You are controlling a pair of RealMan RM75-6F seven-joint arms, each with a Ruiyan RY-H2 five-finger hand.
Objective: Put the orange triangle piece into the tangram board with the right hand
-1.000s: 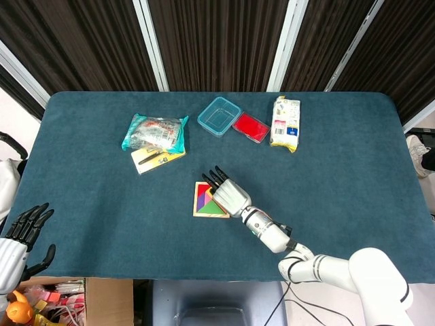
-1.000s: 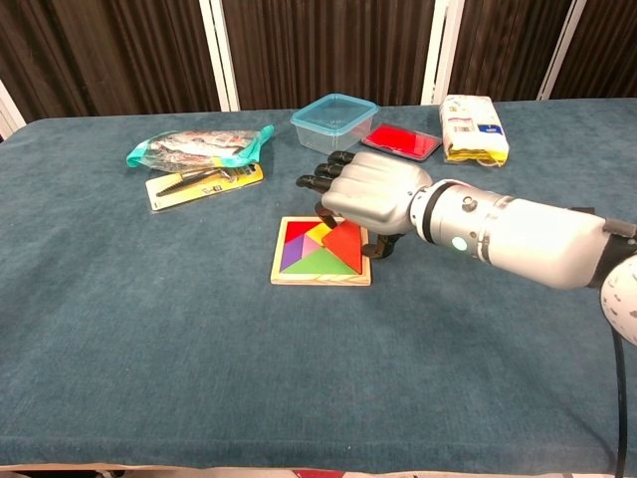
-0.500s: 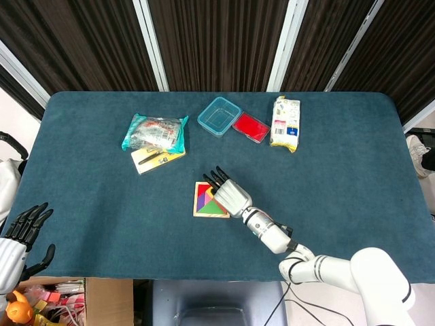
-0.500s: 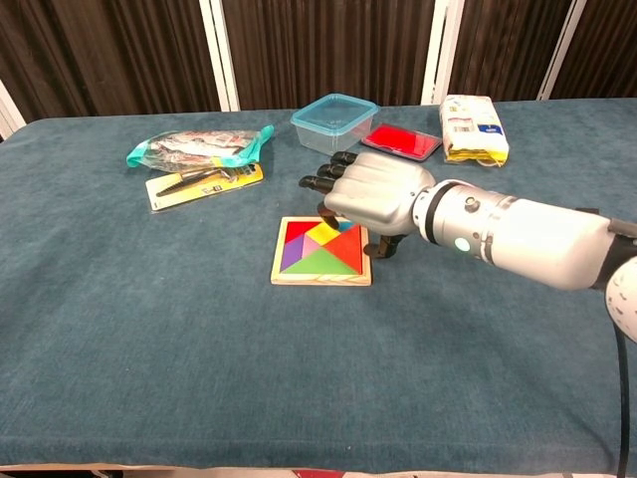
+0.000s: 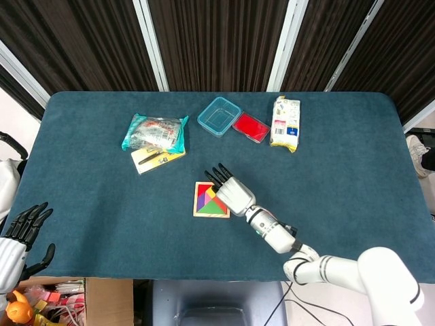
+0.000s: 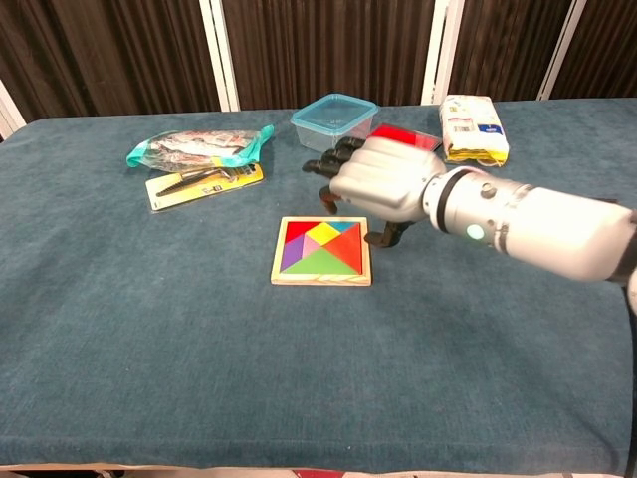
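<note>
The wooden tangram board (image 6: 321, 279) lies at mid-table, also seen in the head view (image 5: 202, 212). The orange triangle piece (image 6: 350, 255) lies flat in the board's right side among the other coloured pieces. My right hand (image 6: 383, 181) hovers just behind and above the board's far right corner, fingers (image 6: 324, 167) apart and holding nothing; its thumb hangs near the board's edge. In the head view the right hand (image 5: 232, 191) covers the board's right part. My left hand (image 5: 24, 227) rests off the table's near-left corner, fingers spread and empty.
Behind the board stand a clear blue container (image 6: 335, 121), a red pad (image 6: 408, 137) and a white snack packet (image 6: 474, 128). A teal bag (image 6: 194, 147) and a yellow card with a pen (image 6: 204, 180) lie at the back left. A cardboard box (image 5: 61, 299) sits below the table's near-left corner.
My right hand has lifted up and back off the board, and the orange triangle now lies uncovered in its slot. The left hand has hardly moved.
</note>
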